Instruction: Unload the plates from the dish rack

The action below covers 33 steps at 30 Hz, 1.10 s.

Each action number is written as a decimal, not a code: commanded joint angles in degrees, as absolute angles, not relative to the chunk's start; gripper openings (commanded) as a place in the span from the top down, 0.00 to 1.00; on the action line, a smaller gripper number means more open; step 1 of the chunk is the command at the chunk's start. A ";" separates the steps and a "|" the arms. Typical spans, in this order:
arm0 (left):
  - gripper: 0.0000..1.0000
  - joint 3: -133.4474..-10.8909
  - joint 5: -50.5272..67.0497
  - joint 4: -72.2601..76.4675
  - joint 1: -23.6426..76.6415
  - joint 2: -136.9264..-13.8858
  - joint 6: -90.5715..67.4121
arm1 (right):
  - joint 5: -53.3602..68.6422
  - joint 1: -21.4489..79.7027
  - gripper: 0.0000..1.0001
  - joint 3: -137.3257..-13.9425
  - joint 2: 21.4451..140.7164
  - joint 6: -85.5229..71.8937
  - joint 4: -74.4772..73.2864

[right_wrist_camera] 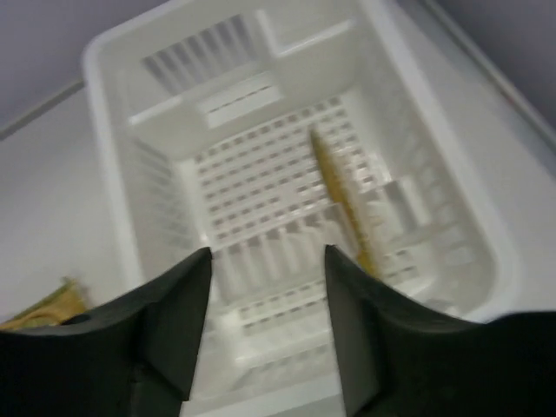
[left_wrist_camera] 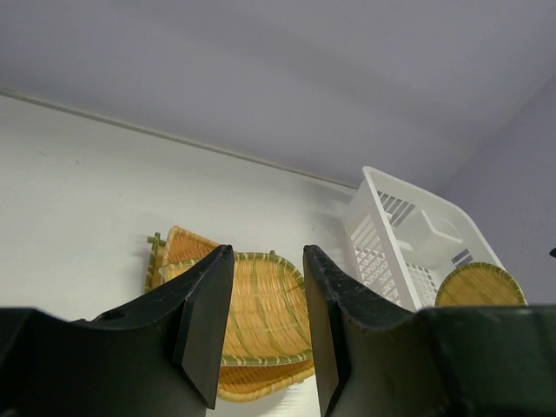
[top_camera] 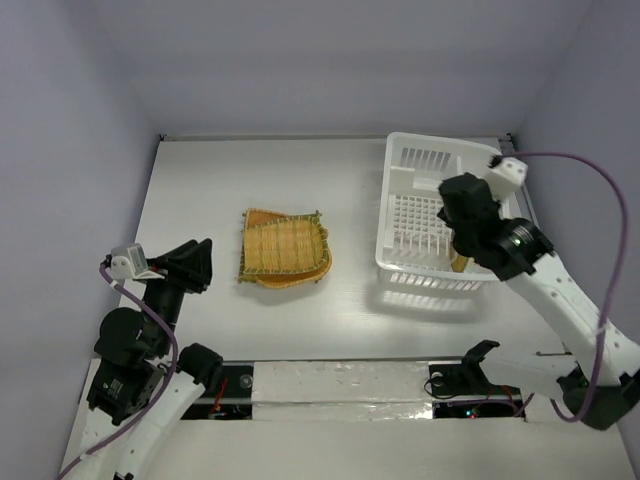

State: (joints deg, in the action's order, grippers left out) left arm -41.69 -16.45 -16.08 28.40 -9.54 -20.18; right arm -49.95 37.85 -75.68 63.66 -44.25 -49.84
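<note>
Three tan woven plates [top_camera: 284, 248] lie stacked on the table mid-left; they also show in the left wrist view [left_wrist_camera: 265, 313]. The white dish rack [top_camera: 420, 215] stands at the right. One round plate stands on edge in it, seen edge-on in the right wrist view [right_wrist_camera: 340, 195] and face-on in the left wrist view [left_wrist_camera: 479, 286]. My right gripper [top_camera: 462, 232] hovers over the rack's near right part, open and empty [right_wrist_camera: 268, 261]. My left gripper [top_camera: 197, 262] is open and empty at the near left, pointing toward the stack [left_wrist_camera: 268, 261].
The white table [top_camera: 200, 190] is walled by pale purple panels on the left, back and right. The rack sits close to the right wall. A purple cable [top_camera: 600, 230] loops above the right arm.
</note>
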 commanded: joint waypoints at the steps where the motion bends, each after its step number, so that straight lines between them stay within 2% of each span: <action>1: 0.65 -41.31 -15.21 -13.54 28.65 -8.61 -19.95 | -50.45 30.18 0.35 -69.37 57.93 -41.84 -56.26; 2: 0.65 -41.31 -15.03 -13.54 28.65 -8.61 -19.86 | -49.84 28.41 0.32 -68.39 56.96 -41.05 -55.55; 6: 0.65 -41.31 -14.50 -13.36 28.65 -8.44 -19.86 | -45.10 21.28 0.32 -65.22 56.07 -32.99 -51.86; 15: 0.65 -41.31 -14.50 -13.45 28.65 -7.73 -19.78 | -36.83 16.79 0.42 -64.52 65.74 -22.34 -45.27; 21: 0.65 -41.31 -14.33 -13.36 28.65 -7.82 -19.69 | -38.93 15.47 0.62 -65.91 71.71 -18.12 -44.30; 22: 0.65 -41.31 -14.41 -13.27 28.65 -7.82 -19.69 | -39.37 15.47 0.69 -66.96 72.33 -17.67 -44.64; 25: 0.65 -41.31 -14.50 -13.36 28.65 -7.73 -19.69 | -39.64 15.47 0.79 -68.81 73.65 -15.12 -45.00; 27: 0.65 -41.31 -14.68 -13.36 28.65 -7.82 -19.69 | -39.64 15.47 0.82 -69.43 74.00 -13.89 -45.61; 31: 0.65 -41.31 -14.59 -13.36 28.65 -8.00 -19.69 | -40.78 15.47 0.96 -70.49 73.48 -13.01 -47.46; 33: 0.65 -41.31 -14.59 -13.27 28.65 -8.09 -19.78 | -42.00 15.47 1.00 -71.71 72.51 -12.31 -48.95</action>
State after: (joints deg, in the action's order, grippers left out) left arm -41.69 -15.00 -15.97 28.40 -8.43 -20.14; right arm -37.76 15.79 -66.83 74.96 -14.48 -48.27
